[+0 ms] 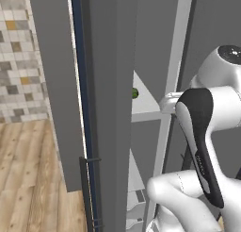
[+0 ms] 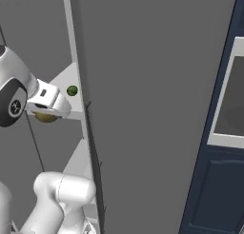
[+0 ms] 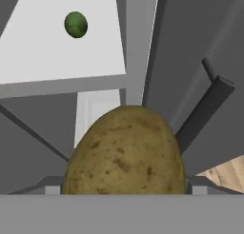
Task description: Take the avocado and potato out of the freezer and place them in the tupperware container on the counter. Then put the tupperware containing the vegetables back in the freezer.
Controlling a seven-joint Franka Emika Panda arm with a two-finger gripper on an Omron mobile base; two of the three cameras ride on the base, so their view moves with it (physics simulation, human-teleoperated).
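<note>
The brown potato [image 3: 125, 152] sits close in the hand view between the fingers of my gripper [image 3: 125, 190], in front of and below the edge of the freezer shelf [image 3: 57, 57]. From the right base view the potato [image 2: 46, 117] hangs just under my hand at that shelf's front edge, so the gripper [image 2: 46, 115] is shut on it. The small dark green avocado [image 3: 76, 24] lies farther back on the pale shelf, also seen as avocado [image 1: 135, 93] and avocado [image 2: 72, 90]. The freezer [image 1: 113, 108] stands open. The tupperware container and the counter are out of view.
The freezer door's long dark handle [image 3: 205, 114] runs close to the right of my hand. A grey door panel [image 2: 152, 109] stands to the right, with dark navy cabinetry [image 2: 214, 190] beyond. Wood floor [image 1: 28, 169] and a tiled wall [image 1: 19, 52] lie left.
</note>
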